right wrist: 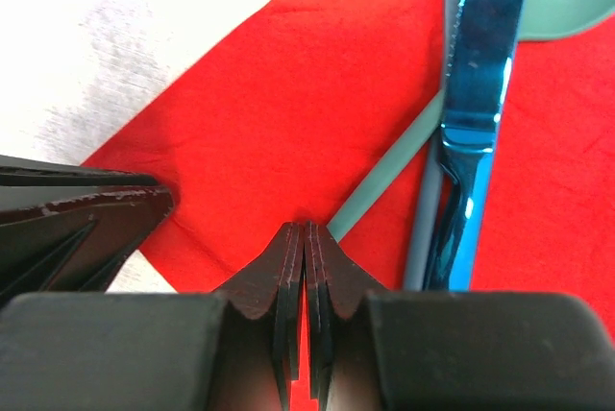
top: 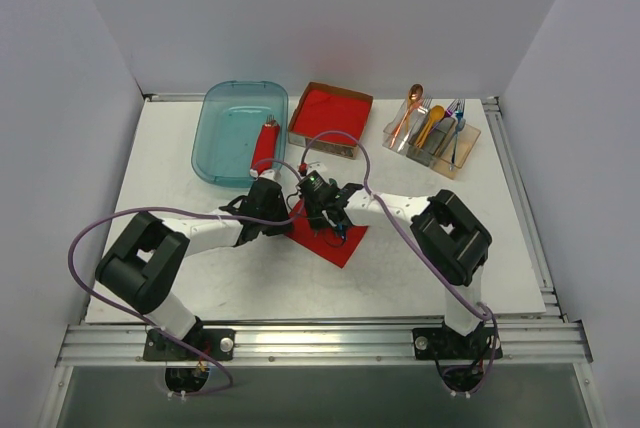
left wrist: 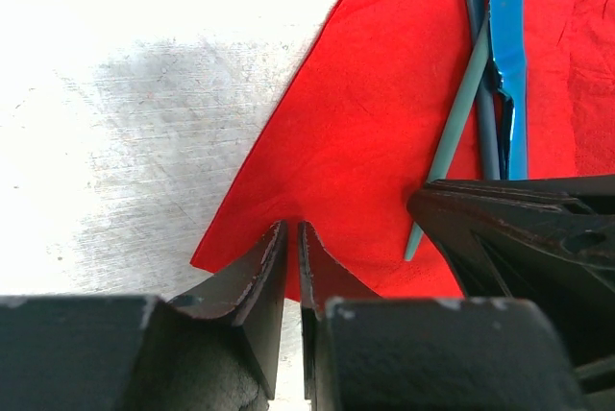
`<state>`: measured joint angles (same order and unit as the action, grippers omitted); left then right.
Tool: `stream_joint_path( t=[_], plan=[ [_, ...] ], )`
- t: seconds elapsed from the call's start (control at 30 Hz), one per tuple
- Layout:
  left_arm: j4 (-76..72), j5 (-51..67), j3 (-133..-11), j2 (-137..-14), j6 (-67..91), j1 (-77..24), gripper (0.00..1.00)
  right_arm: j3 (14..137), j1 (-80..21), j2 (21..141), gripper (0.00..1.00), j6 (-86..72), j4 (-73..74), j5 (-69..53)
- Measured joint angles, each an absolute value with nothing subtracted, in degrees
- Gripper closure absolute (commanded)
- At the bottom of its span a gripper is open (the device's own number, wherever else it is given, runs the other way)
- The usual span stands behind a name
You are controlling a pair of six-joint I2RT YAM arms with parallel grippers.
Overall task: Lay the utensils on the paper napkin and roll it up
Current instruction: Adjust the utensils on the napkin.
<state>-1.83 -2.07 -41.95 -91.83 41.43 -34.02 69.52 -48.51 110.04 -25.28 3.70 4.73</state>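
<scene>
1. The paper napkin (top: 338, 241) lies flat on the table (top: 300, 288) at the centre of the top view. Its upper left part is hidden under the two wrists.
2. The teal spoon (right wrist: 389, 181) and the blue knife (right wrist: 478, 65) both rest on the napkin, in the upper right of the right wrist view. The knife lies across the spoon's handle, touching it.
3. The left gripper (left wrist: 293, 238) has its jaws a narrow slit apart, with the tips at the napkin's edge at lower centre of its view. I cannot tell whether it pinches the sheet.
4. The right gripper (right wrist: 306, 238) is nearly shut, its fingers still slightly apart. The tips are down on the napkin just beside the end of the spoon handle.
5. The two grippers are close beside each other.
6. The teal bin (top: 245, 85) sits at upper left of the top view and the cardboard tray (top: 322, 145) at upper centre. Both are well apart from the napkin.
</scene>
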Motion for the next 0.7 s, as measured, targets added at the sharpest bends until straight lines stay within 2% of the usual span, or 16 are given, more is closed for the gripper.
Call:
stream_joint_path(
  t=[0.7],
  plan=[
    [-1.61,-2.09,-42.00,-91.85,41.30,-34.02,0.81,69.52,-48.40,109.08,0.99,-25.23,8.95,9.41]
  ],
)
